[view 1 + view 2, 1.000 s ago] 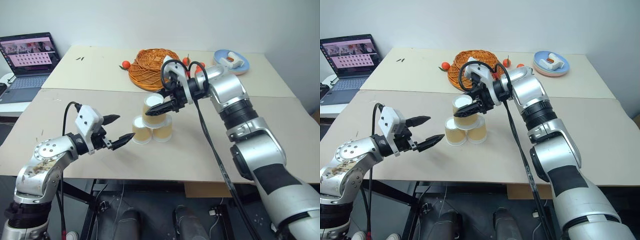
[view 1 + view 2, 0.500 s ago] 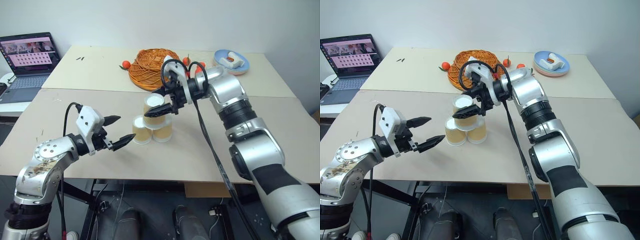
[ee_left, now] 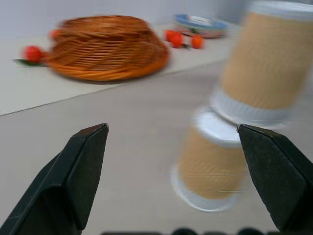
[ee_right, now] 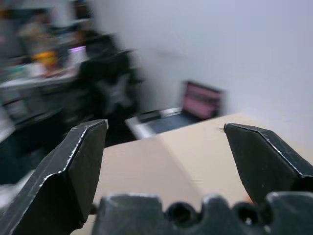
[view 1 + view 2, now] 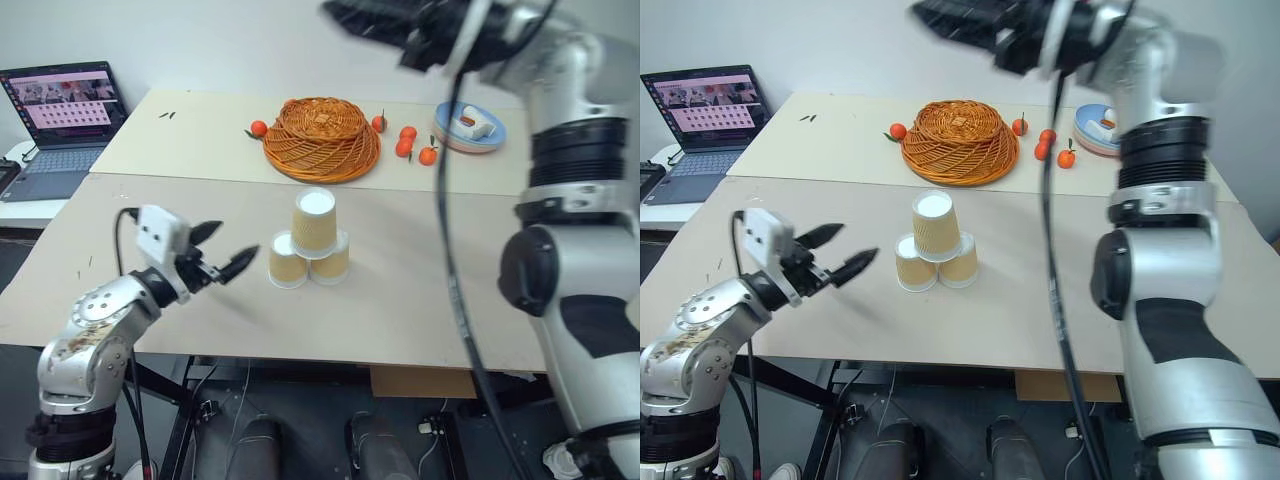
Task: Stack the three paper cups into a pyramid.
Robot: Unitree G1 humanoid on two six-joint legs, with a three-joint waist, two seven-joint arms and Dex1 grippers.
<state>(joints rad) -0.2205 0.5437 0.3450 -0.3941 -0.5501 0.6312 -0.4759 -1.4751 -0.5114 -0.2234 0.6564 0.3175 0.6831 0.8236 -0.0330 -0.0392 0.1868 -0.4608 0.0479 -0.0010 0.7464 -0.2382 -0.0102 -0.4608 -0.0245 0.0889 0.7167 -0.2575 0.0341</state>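
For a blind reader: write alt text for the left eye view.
Three paper cups stand as a pyramid on a table, two below and one on top. The open left hand sits beside them, apart; the open right hand is raised high. Behind are a basket, oranges and a laptop.

Office or lab, laptop point(image 5: 62, 120), plain worktables point(image 5: 420, 300)

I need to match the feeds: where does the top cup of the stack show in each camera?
Left eye: top cup, centre, upside down on the two lower cups.
Right eye: top cup, just left of centre.
Left wrist: top cup, upper right, tilted in frame.
Right wrist: not in it.
Shared landmark: the wicker basket behind the stack, also in the right eye and left wrist views.
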